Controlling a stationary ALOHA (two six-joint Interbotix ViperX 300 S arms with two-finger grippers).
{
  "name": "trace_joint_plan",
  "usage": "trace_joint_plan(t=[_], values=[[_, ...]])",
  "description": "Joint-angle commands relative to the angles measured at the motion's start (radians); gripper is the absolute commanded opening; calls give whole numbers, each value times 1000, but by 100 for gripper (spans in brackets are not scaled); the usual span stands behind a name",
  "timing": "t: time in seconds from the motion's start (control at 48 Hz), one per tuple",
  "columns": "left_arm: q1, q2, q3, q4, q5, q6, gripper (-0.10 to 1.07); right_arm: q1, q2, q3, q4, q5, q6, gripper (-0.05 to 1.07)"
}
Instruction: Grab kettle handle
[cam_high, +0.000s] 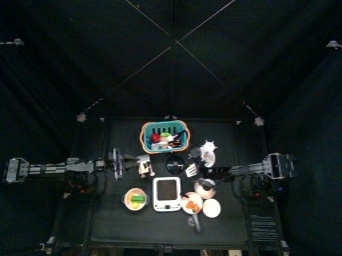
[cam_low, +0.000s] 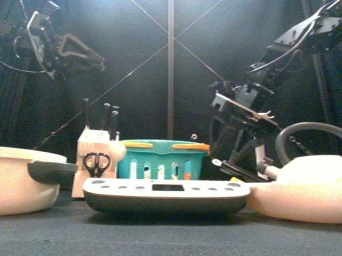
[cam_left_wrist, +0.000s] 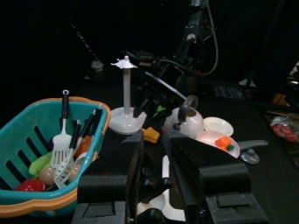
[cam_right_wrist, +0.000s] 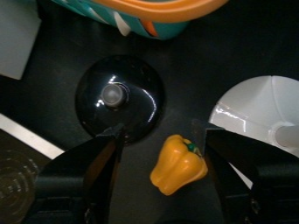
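The white kettle (cam_low: 302, 186) stands at the table's front right, and its dark arched handle (cam_low: 315, 129) rises above it. In the right wrist view the white base of a post shows beside my right gripper (cam_right_wrist: 163, 140). That gripper is open and empty. It hangs over a black round lid (cam_right_wrist: 121, 96) and a yellow pepper (cam_right_wrist: 177, 164), apart from the kettle. In the front view the right gripper (cam_low: 235, 122) hangs behind the kettle. My left gripper (cam_left_wrist: 155, 164) rests at the left, jaws close together and empty.
A teal basket (cam_low: 168, 160) of utensils stands at the middle back. A white induction cooktop lies in front of it. A white pot (cam_low: 24, 180) with a black handle is at the front left. A white post on a stand (cam_left_wrist: 122, 98) is to the right of the lid.
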Motion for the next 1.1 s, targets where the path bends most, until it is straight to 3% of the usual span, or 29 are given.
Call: trace_joint_plan(t=[0.0,0.083,0.146,0.229,0.396,0.458,0.604,0.729,0.854,0.979,1.083], values=[[2,2,-14,-2,-3,0,67,63,-127,23,-3,18,2,94],[3,2,-14,-2,0,0,67,215,-322,124,11,64,3,93],[5,2,-14,-2,3,0,67,302,-387,193,34,101,5,93],[6,2,-11,-2,3,0,67,359,-354,225,91,114,3,93],[14,2,-8,0,6,0,67,364,-252,221,98,114,3,92],[20,2,-8,-2,6,0,67,364,-245,219,95,115,3,85],[18,2,-6,-2,6,0,67,341,-267,172,64,121,2,51],[23,0,-5,-2,6,0,67,270,-267,83,-71,104,5,50],[28,0,-3,-2,6,0,67,179,-238,34,-83,-34,8,50],[32,0,-2,-2,8,0,67,94,-130,-32,-103,-258,5,50],[34,-5,0,-2,8,0,67,84,-101,-71,-155,-298,9,50]])
